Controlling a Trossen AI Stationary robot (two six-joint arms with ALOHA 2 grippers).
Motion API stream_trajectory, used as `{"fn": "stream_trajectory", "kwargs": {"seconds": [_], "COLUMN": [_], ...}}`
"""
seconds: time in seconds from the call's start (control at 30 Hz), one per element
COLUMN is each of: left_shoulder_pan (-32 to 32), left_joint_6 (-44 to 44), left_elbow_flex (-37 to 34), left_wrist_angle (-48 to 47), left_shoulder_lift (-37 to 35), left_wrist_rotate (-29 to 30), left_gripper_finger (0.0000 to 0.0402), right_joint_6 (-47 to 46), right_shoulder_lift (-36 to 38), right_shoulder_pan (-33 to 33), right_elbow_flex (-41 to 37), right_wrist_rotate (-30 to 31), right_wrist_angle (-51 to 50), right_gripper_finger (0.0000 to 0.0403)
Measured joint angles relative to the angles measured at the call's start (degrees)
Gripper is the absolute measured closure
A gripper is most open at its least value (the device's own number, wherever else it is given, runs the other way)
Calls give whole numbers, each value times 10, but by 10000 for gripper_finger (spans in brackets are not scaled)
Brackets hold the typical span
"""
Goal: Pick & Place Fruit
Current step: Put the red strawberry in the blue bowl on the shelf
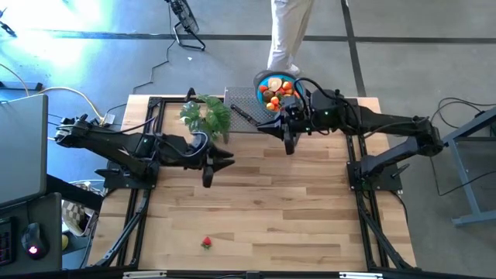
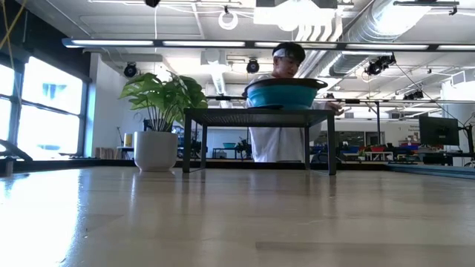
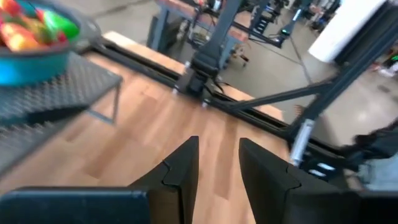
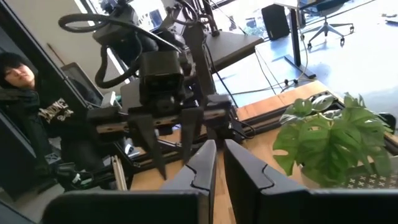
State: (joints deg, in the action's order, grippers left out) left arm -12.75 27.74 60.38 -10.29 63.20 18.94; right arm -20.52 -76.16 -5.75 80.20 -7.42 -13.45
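Observation:
A blue bowl (image 1: 260,80) holding several toy fruits (image 1: 279,88) stands on a black mesh stand (image 1: 242,99) at the table's far edge. In the left wrist view the bowl (image 3: 25,65) and the fruits (image 3: 37,25) show too. One red strawberry (image 1: 206,242) lies alone on the wood near the front edge. My left gripper (image 3: 214,155) hangs above the table's left middle (image 1: 226,160), open and with nothing in it. My right gripper (image 4: 219,152) hovers just in front of the stand (image 1: 265,128), shut on nothing, pointing toward the left arm.
A leafy green plant (image 1: 206,115) in a white pot (image 2: 156,150) stands left of the stand, and a black-handled knife (image 1: 244,115) lies on the mesh. A person (image 1: 288,31) stands behind the table's far edge. Bare wood (image 1: 294,209) stretches across the middle and front.

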Motion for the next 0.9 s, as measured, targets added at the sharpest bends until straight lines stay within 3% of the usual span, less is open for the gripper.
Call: {"fn": "stream_trajectory", "kwargs": {"seconds": [0.4,0.57,0.9], "left_shoulder_pan": [-2,-43,-219], "left_joint_6": [141,195,342], "left_elbow_flex": [0,0,0], "left_wrist_angle": [-8,-25,-79], "left_shoulder_lift": [9,17,38], "left_wrist_rotate": [-61,-65,47], "left_gripper_finger": [291,291,291], "right_joint_6": [56,54,54], "right_shoulder_lift": [0,0,-3], "right_shoulder_pan": [0,0,0], "right_elbow_flex": [0,0,0], "right_wrist_rotate": [0,0,0], "right_wrist_angle": [-5,-9,-10], "right_gripper_finger": [379,380,380]}}
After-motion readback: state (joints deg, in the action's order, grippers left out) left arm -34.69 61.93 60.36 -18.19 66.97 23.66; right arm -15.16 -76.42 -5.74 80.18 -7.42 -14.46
